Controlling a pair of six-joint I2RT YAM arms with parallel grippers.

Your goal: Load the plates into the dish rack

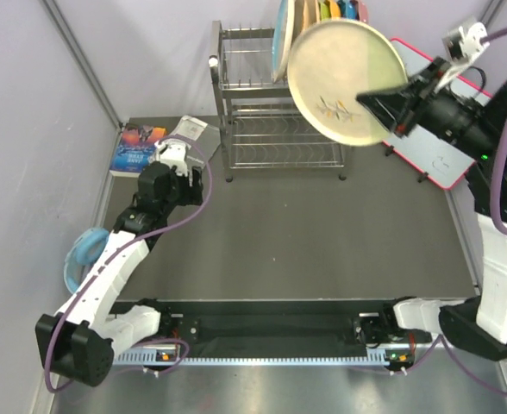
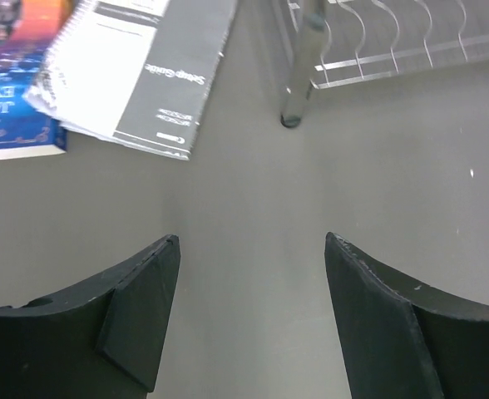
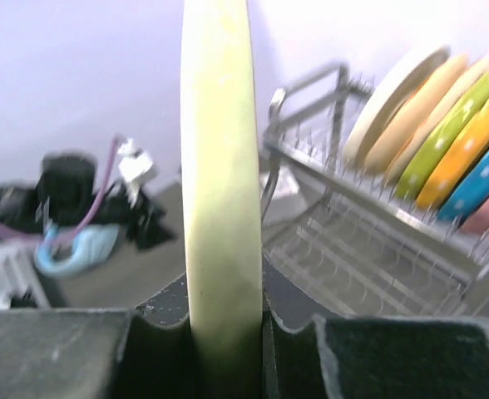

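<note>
The right gripper point(image 1: 384, 100) pinches a cream plate point(image 1: 347, 79) by its rim at about the plate's 4 o'clock, jaws pressed onto both faces. The plate's leaf sprig faces the overhead camera. In the right wrist view the same plate point(image 3: 219, 166) stands edge-on and upright between the fingers point(image 3: 165, 320), running up toward 12 o'clock. It is held aloft at roughly 1 o'clock over the table point(image 1: 305, 233), overlapping the right top corner of the dish rack point(image 1: 279, 129). Whether it clears the wire there is hard to judge from these angles. The dish rack stands at 12 o'clock on the table against the back wall. Its top tier already carries two cream plates point(image 3: 394, 100) in its slots, leaning, with a row of coloured plates point(image 3: 461, 125) close behind them; the lower tier is bare wire. The left gripper point(image 1: 174, 157) sits low at about 10 o'clock, jaws spread wide with only table surface between its fingertips point(image 2: 157, 274) and nothing held. Ahead of it, at 11 o'clock in the left wrist view, lie a blue book point(image 2: 12, 125) and a grey booklet point(image 2: 145, 66) overlapping it, with a rack leg point(image 2: 296, 75) at 12 o'clock. A red-edged board point(image 1: 435, 151) lies at 2 o'clock, and a pale blue object point(image 1: 83, 254) lies off the table's edge at 9 o'clock.
</note>
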